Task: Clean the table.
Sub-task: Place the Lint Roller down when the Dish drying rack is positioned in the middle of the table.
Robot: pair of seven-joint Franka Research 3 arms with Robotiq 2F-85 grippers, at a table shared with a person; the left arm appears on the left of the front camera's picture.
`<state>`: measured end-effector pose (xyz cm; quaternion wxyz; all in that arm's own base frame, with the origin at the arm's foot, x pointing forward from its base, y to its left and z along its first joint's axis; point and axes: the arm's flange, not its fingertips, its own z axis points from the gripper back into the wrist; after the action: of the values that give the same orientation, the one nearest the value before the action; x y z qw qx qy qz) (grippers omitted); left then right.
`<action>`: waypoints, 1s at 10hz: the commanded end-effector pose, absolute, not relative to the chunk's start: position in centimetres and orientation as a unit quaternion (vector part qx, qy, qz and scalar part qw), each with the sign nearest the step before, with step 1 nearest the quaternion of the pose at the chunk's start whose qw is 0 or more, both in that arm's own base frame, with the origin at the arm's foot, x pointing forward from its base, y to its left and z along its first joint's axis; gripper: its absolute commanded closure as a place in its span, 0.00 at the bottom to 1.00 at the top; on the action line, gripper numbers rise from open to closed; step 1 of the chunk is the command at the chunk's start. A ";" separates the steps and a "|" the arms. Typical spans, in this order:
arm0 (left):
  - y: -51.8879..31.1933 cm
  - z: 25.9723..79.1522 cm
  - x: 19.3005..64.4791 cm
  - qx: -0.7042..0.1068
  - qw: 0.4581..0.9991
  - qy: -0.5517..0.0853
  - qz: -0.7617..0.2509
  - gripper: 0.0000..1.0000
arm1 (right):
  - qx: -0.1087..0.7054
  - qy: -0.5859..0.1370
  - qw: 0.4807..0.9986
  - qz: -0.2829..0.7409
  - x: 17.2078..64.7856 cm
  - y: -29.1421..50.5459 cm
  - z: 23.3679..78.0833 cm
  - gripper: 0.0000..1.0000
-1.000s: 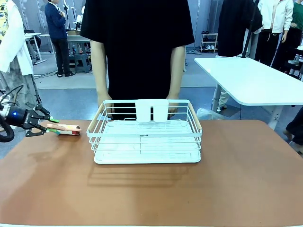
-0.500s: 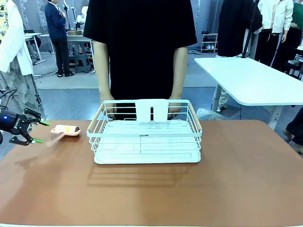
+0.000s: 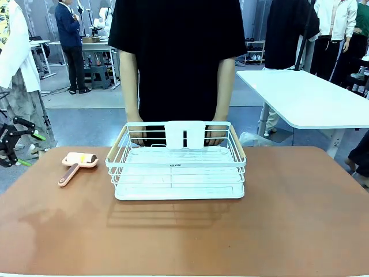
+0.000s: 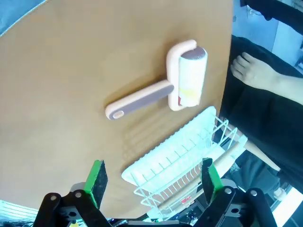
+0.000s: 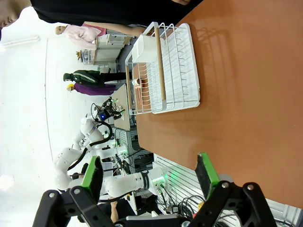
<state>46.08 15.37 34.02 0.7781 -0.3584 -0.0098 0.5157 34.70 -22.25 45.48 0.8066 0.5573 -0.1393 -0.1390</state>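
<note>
- Since a second ago, when the left gripper (image 3: pixel 12 141) pinched the lint roller (image 3: pixel 77 163) at the left side of the table (image 3: pixel 184 231), the front view has changed: the roller now lies free on the terracotta top, just left of the white wire rack (image 3: pixel 176 167), handle pointing toward the near-left. The gripper has backed off past the table's left edge, fingers spread wide, nothing between them. Judgement: the roller has been set down, so either the wiping pass is finished or the tool is parked; the top looks bare apart from roller and rack.
- Front view, person: both of the person's hands (image 3: pixel 216 135) rest at the far rim of the rack, one at each side of its white cup holder. Whether they grip the wire I cannot tell.
- Left wrist view: the left gripper (image 4: pixel 154 182) has its green-padded fingers (image 4: pixel 97 177) far apart, touching nothing. Beyond them, on the table (image 4: pixel 61 71), lies the lint roller (image 4: pixel 165 92), well apart from the pads; the wire rack (image 4: pixel 180 163) sits beside it and a person's hand (image 4: pixel 253 73) shows past the table edge.
- Right wrist view: the right gripper (image 5: pixel 149 177) hangs over the table (image 5: pixel 246 94) with fingers spread and empty; the wire rack (image 5: pixel 163 68) stands farther off.
</note>
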 end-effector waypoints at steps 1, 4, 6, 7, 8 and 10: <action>15.6 32.9 46.1 -0.359 0.774 -0.009 0.522 0.00 | 0.561 -0.142 0.804 -0.137 34.6 -22.2 45.8 0.00; 15.6 32.9 46.1 -0.359 0.774 -0.009 0.522 0.00 | 0.561 -0.142 0.804 -0.137 34.6 -22.2 45.8 0.00; 15.6 32.9 46.1 -0.359 0.774 -0.009 0.522 0.00 | 0.561 -0.142 0.804 -0.137 34.6 -22.2 45.8 0.00; 15.6 32.9 46.1 -0.359 0.774 -0.009 0.522 0.00 | 0.561 -0.142 0.804 -0.137 34.6 -22.2 45.8 0.00; 15.6 32.9 46.1 -0.359 0.774 -0.009 0.522 0.00 | 0.561 -0.142 0.804 -0.137 34.6 -22.2 45.8 0.00; 15.6 32.9 46.1 -0.359 0.774 -0.009 0.522 0.00 | 0.561 -0.142 0.804 -0.137 34.6 -22.2 45.8 0.00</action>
<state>46.09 15.40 32.93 0.7768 -0.3537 -0.0006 0.5209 34.70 -22.25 45.48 0.8066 0.5573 -0.1393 -0.1390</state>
